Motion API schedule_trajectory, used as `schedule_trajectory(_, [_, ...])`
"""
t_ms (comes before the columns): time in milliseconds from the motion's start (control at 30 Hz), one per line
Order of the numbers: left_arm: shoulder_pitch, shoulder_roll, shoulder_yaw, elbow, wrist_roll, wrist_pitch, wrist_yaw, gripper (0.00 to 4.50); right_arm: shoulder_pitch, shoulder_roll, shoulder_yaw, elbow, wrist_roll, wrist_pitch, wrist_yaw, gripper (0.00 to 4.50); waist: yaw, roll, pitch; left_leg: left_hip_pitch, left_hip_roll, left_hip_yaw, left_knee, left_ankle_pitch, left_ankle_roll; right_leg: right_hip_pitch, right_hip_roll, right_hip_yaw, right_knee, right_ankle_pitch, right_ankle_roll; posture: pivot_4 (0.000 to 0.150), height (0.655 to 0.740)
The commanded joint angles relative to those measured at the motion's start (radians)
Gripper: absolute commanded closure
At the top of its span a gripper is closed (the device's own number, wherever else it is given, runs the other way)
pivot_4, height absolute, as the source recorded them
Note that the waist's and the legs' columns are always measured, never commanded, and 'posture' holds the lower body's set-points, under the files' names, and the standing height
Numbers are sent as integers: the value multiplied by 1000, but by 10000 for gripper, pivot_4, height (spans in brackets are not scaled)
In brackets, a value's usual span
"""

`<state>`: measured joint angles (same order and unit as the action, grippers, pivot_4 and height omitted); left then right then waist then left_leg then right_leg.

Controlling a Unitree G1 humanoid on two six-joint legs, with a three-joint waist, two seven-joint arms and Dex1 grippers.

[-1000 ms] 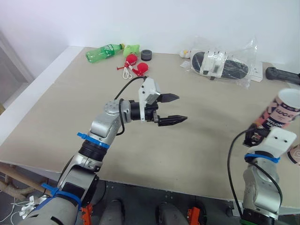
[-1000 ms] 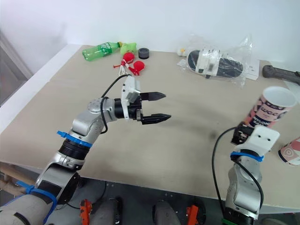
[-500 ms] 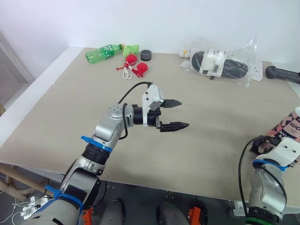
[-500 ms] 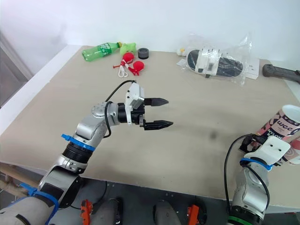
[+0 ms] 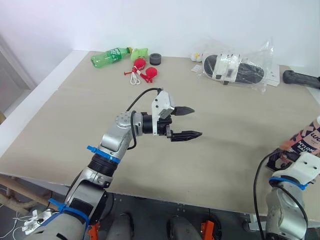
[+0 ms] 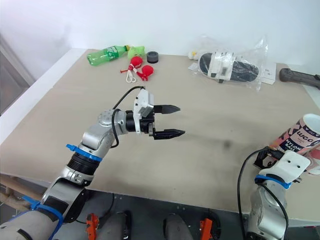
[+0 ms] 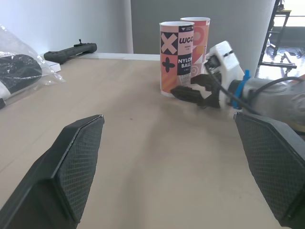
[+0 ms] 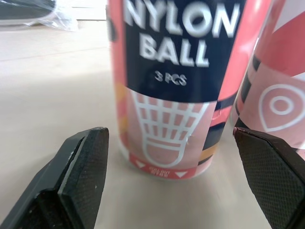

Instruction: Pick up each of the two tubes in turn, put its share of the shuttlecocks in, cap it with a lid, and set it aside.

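Soft, even light lay bright over the pale worktop [image 5: 65, 125], and shadows were faint. The wall [image 5: 200, 20] toward 12 o'clock washed nearly white. The plastic bag [image 5: 250, 60] caught mild glare. In the left wrist view, daylight glowed through a window [image 7: 291, 19] beyond the tubes [image 7: 177, 52].

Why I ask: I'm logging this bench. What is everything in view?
pink and navy cardboard tubes: two, pink-navy, upright at the right edge of the beige table
green plastic bottle: one, green, lying far left
black round ring: one, black, near the bottle
red pieces on white cord: two, red, near the bottle
clear plastic bag: one, clear, black-and-white item inside, far side
black handle: one, black, far right
left gripper: one, black jaws open, above mid-table
right gripper: one, black jaws open, facing the tubes
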<state>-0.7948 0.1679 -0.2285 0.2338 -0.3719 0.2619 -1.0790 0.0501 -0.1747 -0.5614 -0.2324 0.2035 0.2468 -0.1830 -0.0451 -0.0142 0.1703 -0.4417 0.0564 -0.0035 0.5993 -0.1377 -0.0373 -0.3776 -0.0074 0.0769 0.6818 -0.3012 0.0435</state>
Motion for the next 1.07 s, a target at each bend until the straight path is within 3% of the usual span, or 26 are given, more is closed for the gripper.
schedule_trajectory(33, [1,1,22,-16,-4,-21,-4,0,43,4,-12,-129,17,39,-4,475,0,0,0,0,0,0,0,0,0,0,0,0,0,0,0,1500,7400])
schedule_trajectory(200, [65,43,69,-54,11,-8,73,0,154,-77,67,-320,104,163,173,475,-2,1,0,0,1,0,0,0,0,0,1,0,0,-3,6,1500,7400])
schedule_trajectory(367, [165,135,133,-118,39,5,163,0,132,-272,197,-439,254,319,427,475,-4,1,0,3,2,-3,1,0,0,2,3,-1,1,-3,5,1500,7400])
schedule_trajectory(433, [183,149,138,-134,37,11,175,0,121,-308,210,-447,283,349,463,475,2,1,0,4,2,-1,1,0,0,3,3,0,1,-2,5,1500,7400])
schedule_trajectory(567, [397,239,232,-283,55,4,262,0,-46,-450,351,-312,344,371,732,475,-9,0,1,3,2,0,2,0,0,3,2,2,0,-3,6,1500,7400])
schedule_trajectory(767, [497,261,269,-398,24,42,320,0,-143,-460,404,-145,295,300,805,475,29,-6,5,1,3,-1,2,0,0,3,1,-2,0,-3,5,1500,7400])
schedule_trajectory(1067, [508,289,265,-412,4,84,305,0,-144,-407,401,-109,260,241,777,475,23,-6,5,1,2,1,2,0,0,3,0,-1,-1,-3,6,1500,7400])
